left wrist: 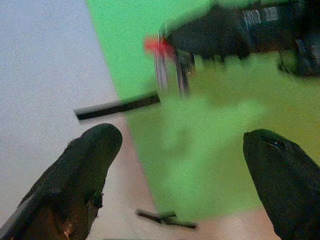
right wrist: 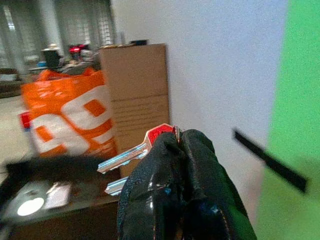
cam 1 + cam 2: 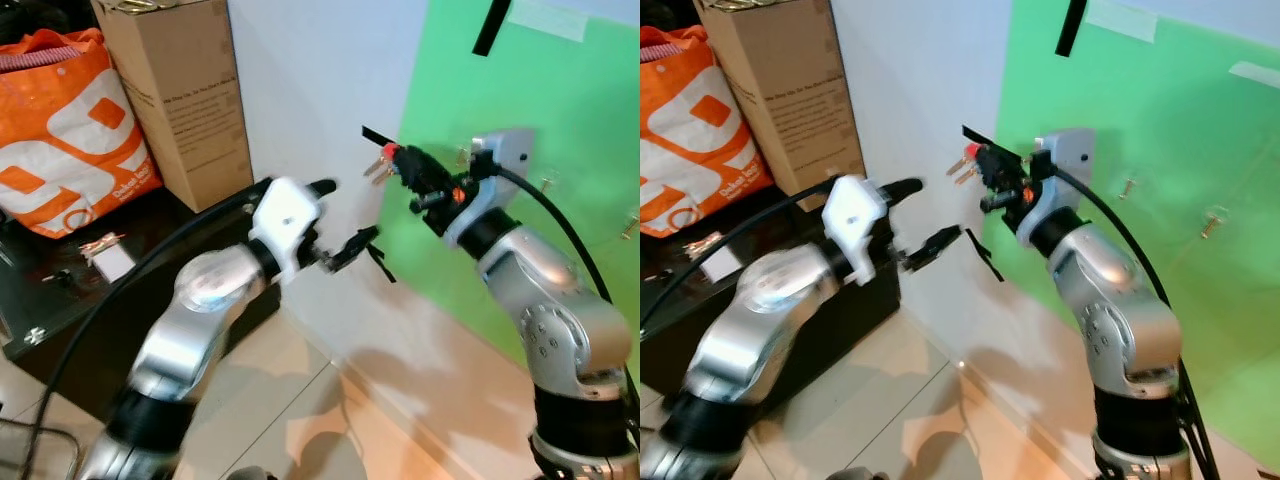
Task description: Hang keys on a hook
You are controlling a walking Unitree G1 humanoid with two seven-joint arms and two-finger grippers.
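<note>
My right gripper (image 3: pixel 405 165) is raised in front of the green board (image 3: pixel 540 130) and shut on the keys (image 3: pixel 383 163), which have a red head and silver blades pointing left. In the right wrist view the keys (image 2: pixel 142 150) stick out past the closed fingertips (image 2: pixel 182 155). My left gripper (image 3: pixel 340 220) hovers open just left of and below the keys, fingers spread wide (image 1: pixel 95 150). Small brass hooks (image 3: pixel 548 183) sit on the green board to the right of the right gripper.
A cardboard box (image 3: pixel 180 90) and an orange bag (image 3: pixel 65 125) stand at the left on a dark low cabinet (image 3: pixel 90 310). The white wall (image 3: pixel 310 90) meets the green board. Strips of black tape (image 3: pixel 490 25) hold the board. Tiled floor lies below.
</note>
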